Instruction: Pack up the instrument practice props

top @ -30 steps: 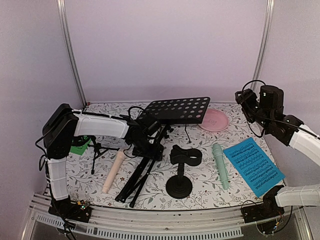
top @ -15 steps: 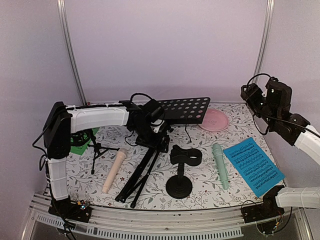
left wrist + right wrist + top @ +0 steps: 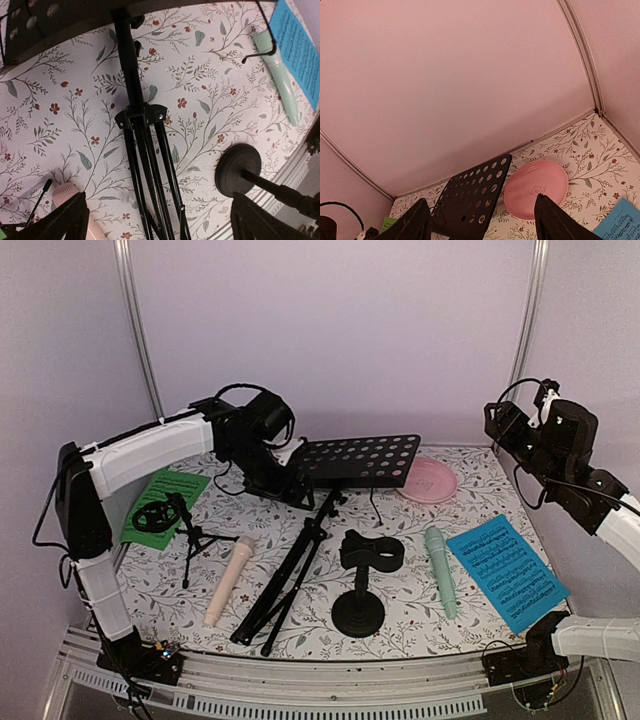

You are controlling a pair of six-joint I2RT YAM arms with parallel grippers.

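Left fingers (image 3: 55, 225) wide apart above music stand (image 3: 141, 117) legs

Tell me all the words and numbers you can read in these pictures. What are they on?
No words or numbers can be read anywhere.
blue sheet-music page: rows of printed music, too small to read.
green sheet-music page: dark print, too small to read.
pink plate: a tiny drawing in the middle, no readable letters.
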